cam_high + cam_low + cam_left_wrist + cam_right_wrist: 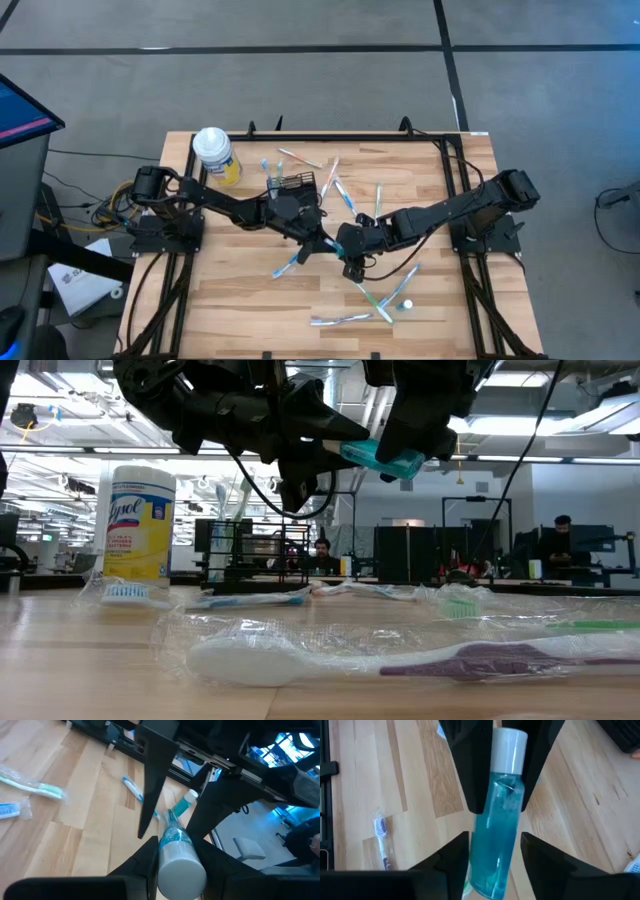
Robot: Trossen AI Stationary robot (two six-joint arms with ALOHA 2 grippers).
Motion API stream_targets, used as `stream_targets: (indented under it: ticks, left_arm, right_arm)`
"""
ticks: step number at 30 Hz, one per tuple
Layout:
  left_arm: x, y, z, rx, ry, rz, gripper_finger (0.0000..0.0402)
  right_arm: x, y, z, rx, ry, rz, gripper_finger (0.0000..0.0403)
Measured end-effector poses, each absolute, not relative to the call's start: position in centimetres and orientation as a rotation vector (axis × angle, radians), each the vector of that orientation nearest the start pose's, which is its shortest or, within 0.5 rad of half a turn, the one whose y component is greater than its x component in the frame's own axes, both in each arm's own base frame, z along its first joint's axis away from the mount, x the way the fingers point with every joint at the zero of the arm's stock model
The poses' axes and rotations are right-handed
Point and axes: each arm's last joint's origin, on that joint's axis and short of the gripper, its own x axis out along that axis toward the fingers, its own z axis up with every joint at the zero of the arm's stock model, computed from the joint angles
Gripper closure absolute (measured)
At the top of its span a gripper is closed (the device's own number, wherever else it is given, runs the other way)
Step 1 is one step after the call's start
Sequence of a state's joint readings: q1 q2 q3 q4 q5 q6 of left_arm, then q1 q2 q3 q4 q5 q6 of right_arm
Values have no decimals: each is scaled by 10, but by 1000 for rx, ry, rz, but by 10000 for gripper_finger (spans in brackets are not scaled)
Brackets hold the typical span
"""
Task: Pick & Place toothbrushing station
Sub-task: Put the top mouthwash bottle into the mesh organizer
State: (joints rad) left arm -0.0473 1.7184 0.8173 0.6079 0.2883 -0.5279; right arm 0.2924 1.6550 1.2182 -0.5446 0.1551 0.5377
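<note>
Several wrapped toothbrushes [385, 305] lie scattered nearest me on the counter [230, 290], so I keep this handover high enough to clear them.

Above the middle of the counter both my pincers meet on one small bottle [497, 805] of blue liquid with a white cap. My left pincer [175, 845] is closed on the cap end. My right pincer [495, 837] stands parted at the body, its fingers just off the sides, gripping nothing. As I judge it, the bottle is passing from right to left.

To do it well, I should hold the left arm steady and draw the right straight back along the bottle's length, not sideways, so no finger drags on it. A grip on a smooth cap is short, and the liquid-filled body may droop or twist, so I would move slowly and keep the bottle level.

Farther back, left of centre, stands the caddy [295, 183], with toothbrushes already in it. The yellow canister [214, 152] is beyond it at the far left. I would swing wide of both on approach, then lower from above.
</note>
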Motion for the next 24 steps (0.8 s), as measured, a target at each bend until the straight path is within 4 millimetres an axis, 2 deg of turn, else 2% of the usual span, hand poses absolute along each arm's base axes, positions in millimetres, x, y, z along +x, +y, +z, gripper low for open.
stream_targets:
  ticks: [6, 11, 15, 24]
  left_arm:
    - [348, -22, 182, -559, 382, -261, 315]
    - [340, -16, 190, -548, 435, -269, 315]
    - [329, -13, 206, -505, 452, -241, 315]
    - [296, -9, 238, -417, 494, -95, 315]
  right_arm:
    - [328, 94, 241, 265, 949, -121, 205]
    - [322, 93, 248, 262, 955, -122, 198]
    - [317, 91, 255, 260, 946, -127, 200]
    - [314, 86, 254, 227, 958, -182, 217]
